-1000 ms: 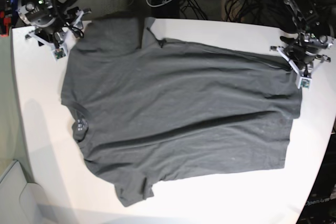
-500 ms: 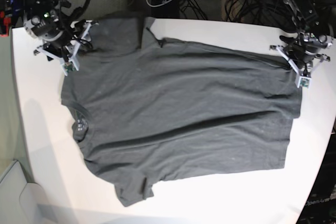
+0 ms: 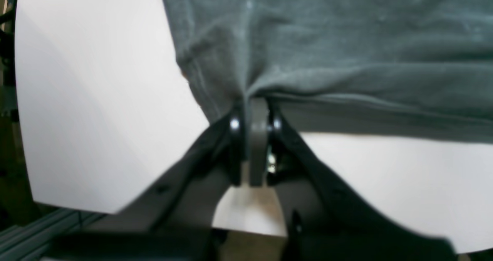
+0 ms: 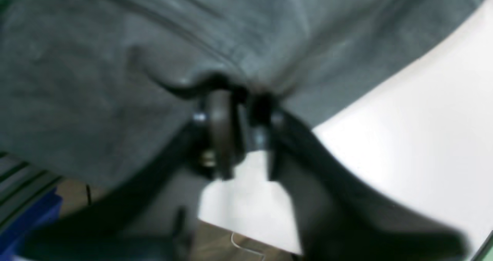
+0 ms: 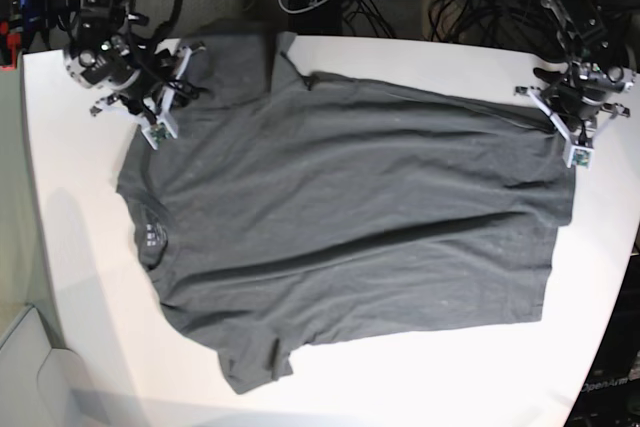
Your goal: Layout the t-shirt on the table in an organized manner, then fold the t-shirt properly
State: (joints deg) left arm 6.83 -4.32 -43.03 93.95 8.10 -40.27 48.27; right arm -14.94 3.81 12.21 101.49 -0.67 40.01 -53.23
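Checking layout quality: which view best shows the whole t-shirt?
Base view: the whole t-shirt lies spread across the table. Each wrist view shows only a patch of fabric and some of the table around its tool.

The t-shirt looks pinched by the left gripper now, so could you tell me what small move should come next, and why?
Probably lift both edges slightly together. The left gripper is shut on the t-shirt at its hem, and the right gripper is closing on fabric near the sleeve. The shirt already lies flat on the table, so a fold can begin.
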